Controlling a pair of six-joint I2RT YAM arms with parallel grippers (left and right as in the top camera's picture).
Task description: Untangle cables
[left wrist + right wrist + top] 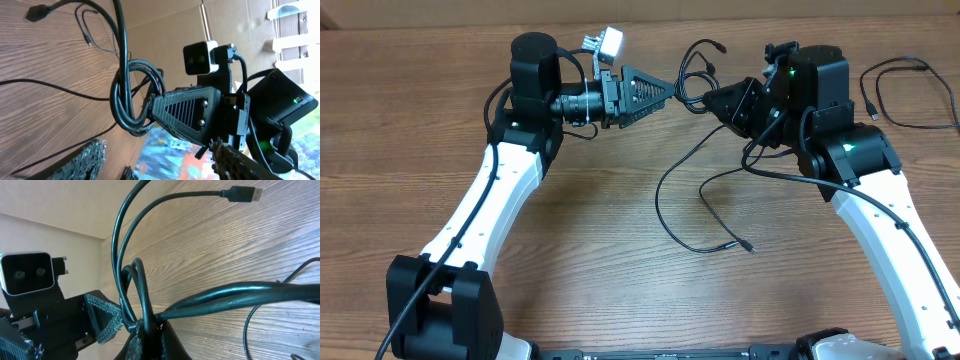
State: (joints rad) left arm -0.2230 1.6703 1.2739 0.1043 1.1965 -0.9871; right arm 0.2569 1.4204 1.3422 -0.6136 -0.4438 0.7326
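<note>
Wood-grain tabletop lies under two arms whose tools meet at 12 o'clock. Right gripper is pinched tight on the cable knot. Left gripper, its fingers spread and empty, sits just beside the knot at 9 o'clock, so any pull likely runs 9-to-3. Loose tails trail toward 6 o'clock. I count two tangled cords, though crossings are hidden, plus one separate cable at 2 o'clock.
</note>
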